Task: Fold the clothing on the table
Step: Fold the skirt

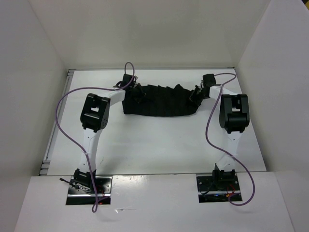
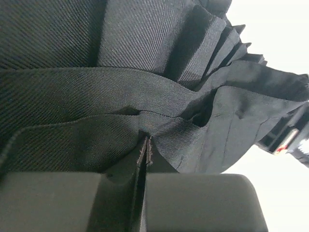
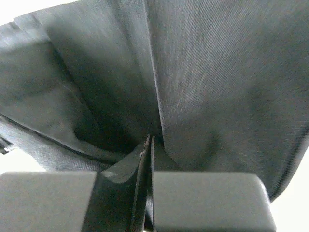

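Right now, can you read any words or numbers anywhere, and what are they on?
Nothing here can be read.
The clothing: plain black, no label showing.
The table: plain white, no writing.
A red and white patch on a black part past the cloth, in the left wrist view: too blurred to read.

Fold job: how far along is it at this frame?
Done: the grasp. The left hand pinches the left end of the clothing and the right hand pinches its right end, with fabric caught between the fingers in both wrist views. In hand: getting set to move the gripped ends. Left: the fold itself. The clothing lies as a wide band at the far side of the table, not a neat stack.
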{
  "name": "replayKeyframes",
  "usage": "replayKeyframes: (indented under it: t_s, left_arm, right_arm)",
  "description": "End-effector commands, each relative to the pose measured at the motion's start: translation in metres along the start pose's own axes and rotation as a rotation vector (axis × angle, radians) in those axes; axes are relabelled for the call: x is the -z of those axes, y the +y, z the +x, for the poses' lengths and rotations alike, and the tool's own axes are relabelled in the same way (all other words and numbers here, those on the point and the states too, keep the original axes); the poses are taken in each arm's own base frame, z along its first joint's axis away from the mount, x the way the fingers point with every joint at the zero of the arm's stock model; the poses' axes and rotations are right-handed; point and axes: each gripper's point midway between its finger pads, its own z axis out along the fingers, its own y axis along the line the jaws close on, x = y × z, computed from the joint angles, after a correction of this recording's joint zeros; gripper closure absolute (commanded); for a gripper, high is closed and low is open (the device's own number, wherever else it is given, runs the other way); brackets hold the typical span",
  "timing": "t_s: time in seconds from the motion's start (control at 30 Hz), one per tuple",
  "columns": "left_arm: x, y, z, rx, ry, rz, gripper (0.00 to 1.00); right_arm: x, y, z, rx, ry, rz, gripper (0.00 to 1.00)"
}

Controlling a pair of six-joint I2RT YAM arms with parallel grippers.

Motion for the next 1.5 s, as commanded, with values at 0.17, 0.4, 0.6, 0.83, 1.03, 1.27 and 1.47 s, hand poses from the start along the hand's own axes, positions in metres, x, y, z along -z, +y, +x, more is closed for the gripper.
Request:
replayKeyframes:
  t_s: [0.17,0.4,0.6,0.83,1.03,1.27,1.47]
  left_arm:
    - [-0.005,0.046,0.016,0.058,-0.010,-0.153,1.00]
    - [0.009,0.053,0.012,0.052,-0.033,-0.172,1.00]
    - [0.020,0.062,0.008,0.072,-0.050,-0.191,1.00]
    - [0.024,0.072,0.006,0.073,-0.064,-0.218,1.00]
    - [0.051,0.032,0.004,0.013,-0.053,-0.115,0.92]
    - [0.135,-0.064,-0.001,-0.169,-0.170,0.038,0.23]
    - [0.210,-0.097,0.003,-0.234,-0.307,0.079,0.20]
  right_arm:
    - [0.018,-0.013,0.075,-0.066,0.220,-0.031,0.94]
    - [0.049,-0.058,0.134,-0.186,0.372,0.036,0.93]
    - [0.069,-0.069,0.167,-0.241,0.424,0.050,0.90]
    - [0.080,-0.077,0.176,-0.233,0.420,0.100,0.89]
    - [0.129,-0.044,0.120,-0.149,0.126,0.140,0.68]
    - [0.182,-0.005,0.093,-0.035,-0.035,0.086,0.29]
    - [0.162,-0.038,0.133,-0.110,0.075,0.127,0.25]
